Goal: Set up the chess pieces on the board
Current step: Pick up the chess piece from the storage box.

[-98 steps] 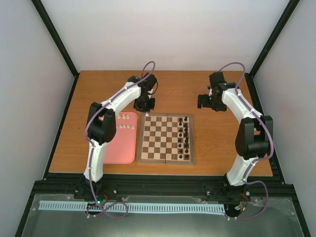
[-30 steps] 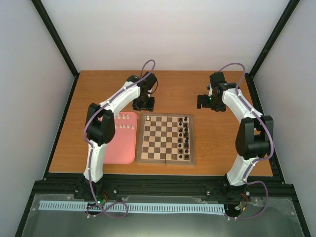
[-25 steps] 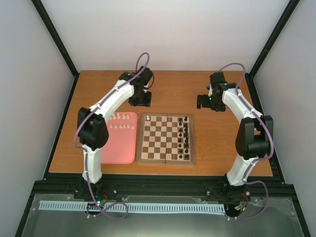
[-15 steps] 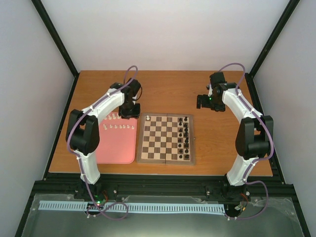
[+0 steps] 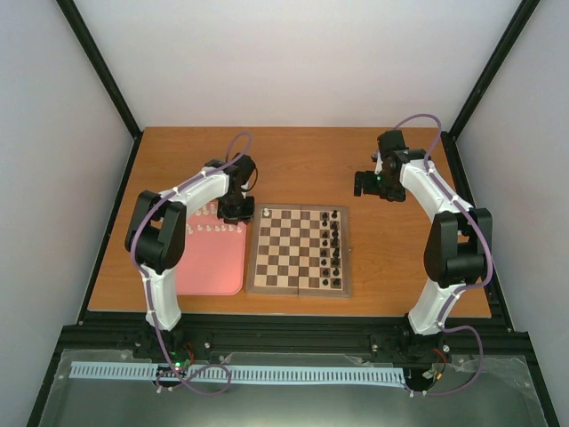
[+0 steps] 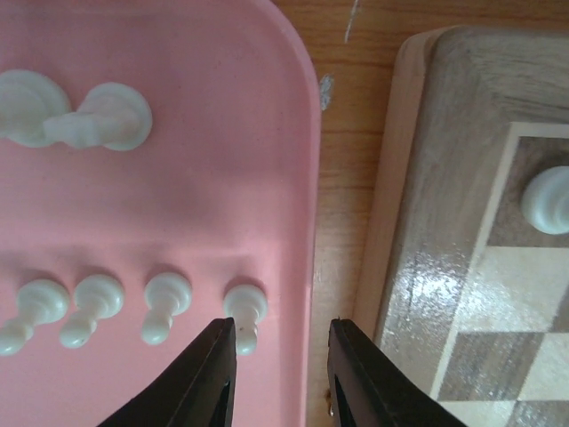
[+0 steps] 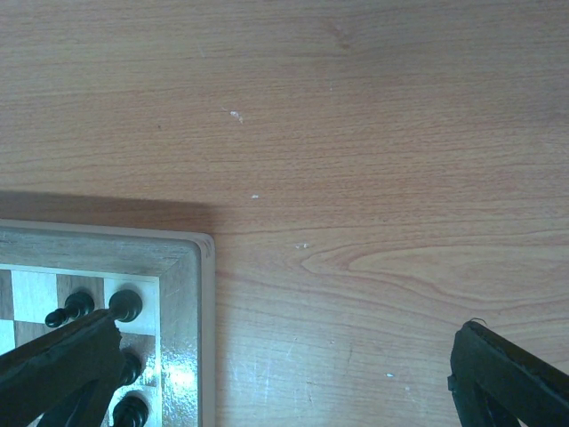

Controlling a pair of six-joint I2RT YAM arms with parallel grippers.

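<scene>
White chess pieces (image 5: 220, 229) stand in two rows at the far end of the pink tray. One white piece (image 5: 267, 213) stands on the far left corner square of the board (image 5: 298, 286); the left wrist view shows it too (image 6: 546, 199). My left gripper (image 5: 236, 210) hangs over the tray's far right corner, next to the board. Its jaws (image 6: 280, 342) are open. The rightmost pawn (image 6: 244, 309) of a row sits just inside the left finger (image 6: 213, 374), untouched. My right gripper (image 5: 373, 183) is wide open over bare table beyond the board's far right corner (image 7: 182, 267).
Black pieces (image 5: 335, 240) fill the two right-hand files of the board; some appear in the right wrist view (image 7: 124, 305). The pink tray (image 6: 178, 205) lies just left of the board's frame (image 6: 418, 178). Two larger white pieces (image 6: 111, 120) stand further up the tray. Black rails border the table.
My left arm swung from beyond the board's far left corner back over the tray's far right corner, and its jaws widened. The right arm has not moved.
</scene>
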